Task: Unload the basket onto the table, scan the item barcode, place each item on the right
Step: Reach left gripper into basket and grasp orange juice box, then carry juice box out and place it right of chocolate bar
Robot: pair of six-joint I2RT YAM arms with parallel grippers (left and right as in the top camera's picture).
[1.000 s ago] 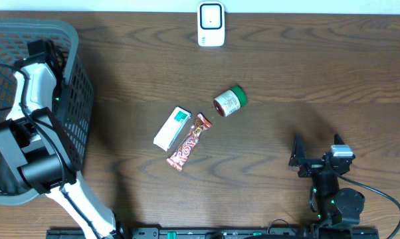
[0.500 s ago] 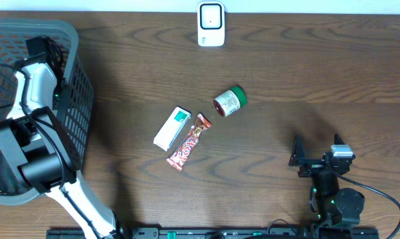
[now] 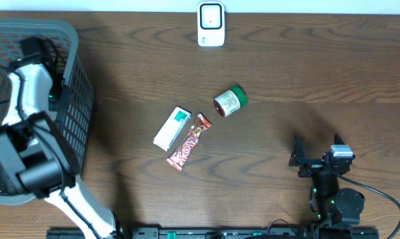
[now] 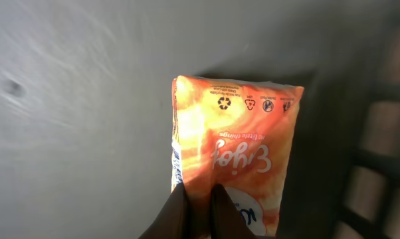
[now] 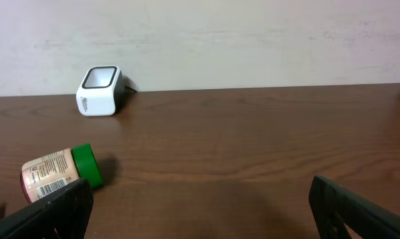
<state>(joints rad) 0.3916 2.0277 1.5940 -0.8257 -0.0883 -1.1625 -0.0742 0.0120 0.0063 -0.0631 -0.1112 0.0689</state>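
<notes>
Wood table [image 3: 286,66], basket [image 3: 77,99] on it. Left gripper [image 4: 199,199] pinches an orange packet [image 4: 233,139] inside the basket; right gripper [image 5: 200,202] is wide open, far off.

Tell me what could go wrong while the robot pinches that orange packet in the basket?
The left hand grips only one edge of the shiny orange plastic packet, so it might slip out when lifted. The wall of the tall grey mesh basket is close by, so the packet could snag there. No barcode shows on this side, so the small white scanner may miss it.
</notes>
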